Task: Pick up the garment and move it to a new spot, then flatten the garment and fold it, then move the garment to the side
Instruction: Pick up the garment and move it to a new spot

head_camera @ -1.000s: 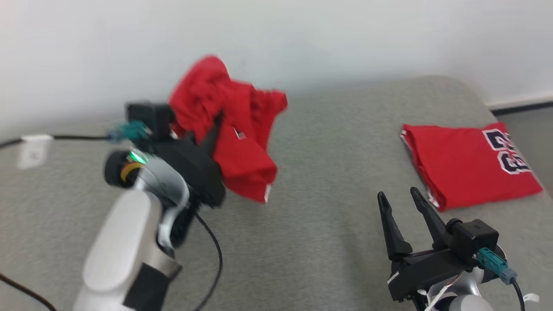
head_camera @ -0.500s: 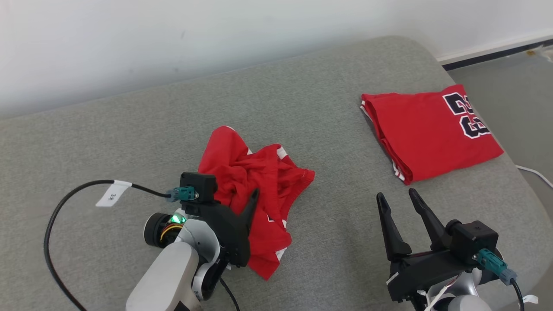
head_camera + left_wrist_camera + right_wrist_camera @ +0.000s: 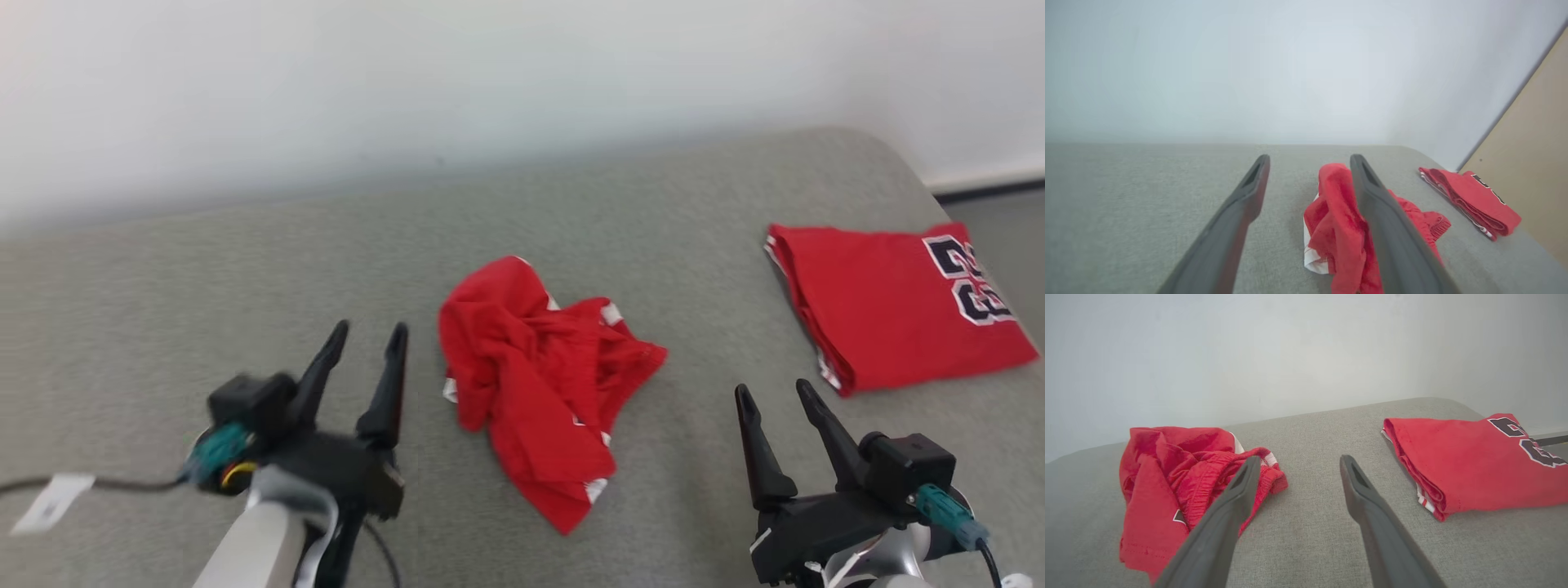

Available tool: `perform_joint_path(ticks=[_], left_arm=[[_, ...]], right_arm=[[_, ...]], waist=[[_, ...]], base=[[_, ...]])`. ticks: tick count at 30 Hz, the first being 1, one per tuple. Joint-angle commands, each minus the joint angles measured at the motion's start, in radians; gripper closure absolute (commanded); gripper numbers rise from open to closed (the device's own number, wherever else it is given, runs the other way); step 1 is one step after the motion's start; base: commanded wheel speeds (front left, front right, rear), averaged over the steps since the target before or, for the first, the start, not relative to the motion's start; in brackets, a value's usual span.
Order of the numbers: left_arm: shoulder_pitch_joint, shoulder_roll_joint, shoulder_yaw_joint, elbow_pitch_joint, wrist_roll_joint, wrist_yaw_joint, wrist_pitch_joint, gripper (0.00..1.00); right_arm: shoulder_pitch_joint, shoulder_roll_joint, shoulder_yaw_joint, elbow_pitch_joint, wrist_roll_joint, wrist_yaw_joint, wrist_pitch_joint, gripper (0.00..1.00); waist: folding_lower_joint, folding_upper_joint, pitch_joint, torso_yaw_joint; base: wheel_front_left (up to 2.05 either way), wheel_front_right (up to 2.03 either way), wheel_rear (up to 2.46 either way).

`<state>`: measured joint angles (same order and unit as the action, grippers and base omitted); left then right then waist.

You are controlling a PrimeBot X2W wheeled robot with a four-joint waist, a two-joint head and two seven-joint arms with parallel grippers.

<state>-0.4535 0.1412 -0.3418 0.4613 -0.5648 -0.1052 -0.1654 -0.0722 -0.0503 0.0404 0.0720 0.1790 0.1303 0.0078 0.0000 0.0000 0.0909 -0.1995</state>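
Observation:
A crumpled red garment (image 3: pixel 543 384) with white trim lies in a heap at the middle of the grey padded table (image 3: pixel 204 278). It shows in the left wrist view as the garment (image 3: pixel 1337 216) and in the right wrist view as the garment (image 3: pixel 1180 477). My left gripper (image 3: pixel 367 336) stands open a little to the left of the heap, nothing between its fingers. My right gripper (image 3: pixel 775 392) is open at the lower right, apart from the heap.
A second red garment (image 3: pixel 894 302), folded flat with a dark number on it, lies at the table's right edge; it also shows as the folded garment (image 3: pixel 1470 461). A white wall rises behind the table. A cable with a white tag (image 3: pixel 49 502) trails at the lower left.
My left gripper carried the red garment down onto the table, opened, let it go and drew back to the left. The head camera shifted. The right gripper stayed open.

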Motion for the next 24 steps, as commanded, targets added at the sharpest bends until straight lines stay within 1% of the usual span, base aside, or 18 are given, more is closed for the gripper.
perform_joint_path(ticks=[1, 3, 5, 7, 8, 10, 12, 15, 17, 21, 24], left_arm=[[0.050, 0.021, 0.005, -0.029, 0.009, 0.000, -0.039, 0.00], [0.103, 0.041, 0.013, -0.071, 0.026, 0.002, -0.072, 0.00], [0.158, 0.062, 0.029, -0.110, 0.050, 0.008, -0.091, 0.00], [0.218, 0.071, 0.058, -0.152, 0.067, 0.021, -0.099, 0.00], [0.245, 0.068, 0.086, -0.184, 0.069, 0.032, -0.100, 0.00], [0.305, 0.061, 0.149, -0.273, 0.110, 0.050, -0.101, 0.00], [0.380, 0.047, 0.205, -0.355, 0.153, 0.054, -0.100, 0.00], [0.463, 0.020, 0.278, -0.452, 0.207, 0.048, -0.100, 0.00], [0.519, 0.003, 0.305, -0.478, 0.239, 0.043, -0.100, 0.00], [0.584, 0.005, 0.339, -0.508, 0.303, 0.026, -0.100, 0.00], [0.640, 0.007, 0.350, -0.498, 0.339, 0.020, -0.100, 0.00]], right_arm=[[0.018, 0.000, -0.002, -0.001, 0.010, 0.001, -0.011, 0.00], [0.024, -0.002, 0.013, 0.004, 0.010, 0.001, -0.023, 0.00], [0.032, -0.017, 0.027, 0.016, 0.016, 0.001, -0.037, 0.00], [0.043, -0.028, 0.040, 0.031, 0.023, 0.001, -0.050, 0.00], [0.045, -0.036, 0.046, 0.037, 0.024, 0.001, -0.057, 0.00], [0.048, -0.050, 0.050, 0.048, 0.031, 0.001, -0.079, 0.00], [0.057, -0.058, 0.057, 0.061, 0.036, 0.001, -0.097, 0.00], [0.061, -0.072, 0.055, 0.081, 0.043, 0.001, -0.127, 0.00], [0.071, -0.077, 0.049, 0.095, 0.044, 0.001, -0.140, 0.00], [0.084, -0.080, 0.021, 0.128, 0.028, 0.001, -0.154, 0.00], [0.097, -0.077, -0.001, 0.148, 0.020, 0.001, -0.161, 0.00]], waist=[[0.0000, 0.0000, -0.072, 0.081], [0.0000, 0.0000, -0.084, 0.103], [0.0000, 0.0000, -0.093, 0.123], [0.0000, 0.0000, -0.100, 0.143], [0.0000, 0.0000, -0.103, 0.153], [0.0000, 0.0000, -0.107, 0.171], [0.0000, 0.0000, -0.110, 0.186], [0.0000, 0.0000, -0.113, 0.205], [0.0000, 0.0000, -0.116, 0.216], [0.0000, 0.0000, -0.118, 0.224], [0.0000, 0.0000, -0.119, 0.220]], base=[[0.00, 0.00, 0.00], [0.00, 0.00, 0.00], [0.00, 0.00, 0.00], [0.00, 0.00, 0.00], [0.00, 0.00, 0.00], [0.00, 0.00, 0.00], [0.00, 0.00, 0.00], [0.00, 0.00, 0.00], [0.00, 0.00, 0.00], [0.00, 0.00, 0.00], [0.00, 0.00, 0.00]])
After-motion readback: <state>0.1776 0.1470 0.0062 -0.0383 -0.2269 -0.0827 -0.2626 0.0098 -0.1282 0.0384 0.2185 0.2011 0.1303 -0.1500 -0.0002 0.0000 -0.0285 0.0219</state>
